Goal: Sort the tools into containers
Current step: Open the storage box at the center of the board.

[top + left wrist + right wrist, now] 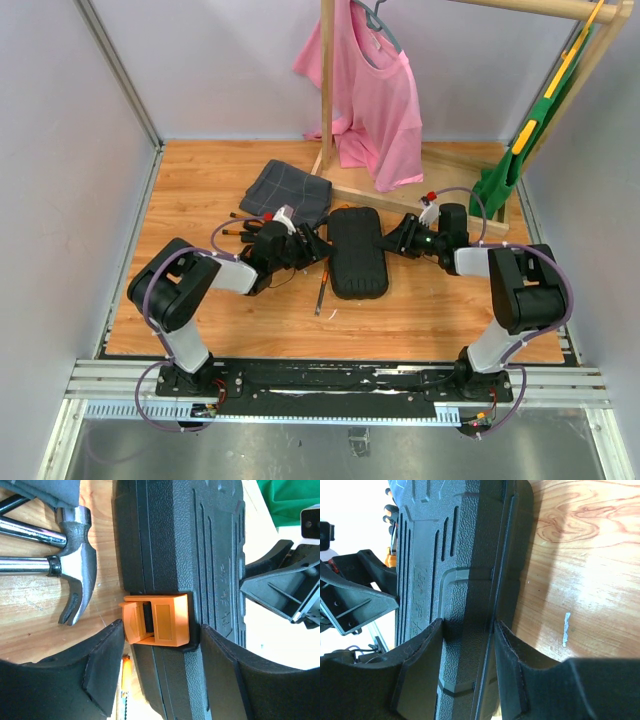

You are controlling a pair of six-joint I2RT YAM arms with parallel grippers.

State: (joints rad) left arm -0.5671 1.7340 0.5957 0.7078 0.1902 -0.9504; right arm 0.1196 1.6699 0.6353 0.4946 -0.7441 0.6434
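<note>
At the left edge of the black tool case (357,252) the left gripper (161,630) spreads wide around the orange clasp (157,620), likely to flip it, while the right gripper (467,625) pinches the right edge to steady it, and the hammer (80,565) lies just beside

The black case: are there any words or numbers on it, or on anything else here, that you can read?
Black tool case: raised marks pressed into its lid, too blurred to read.
Orange clasp: no writing.
Nothing else here shows words, numbers or signs that can be read.
</note>
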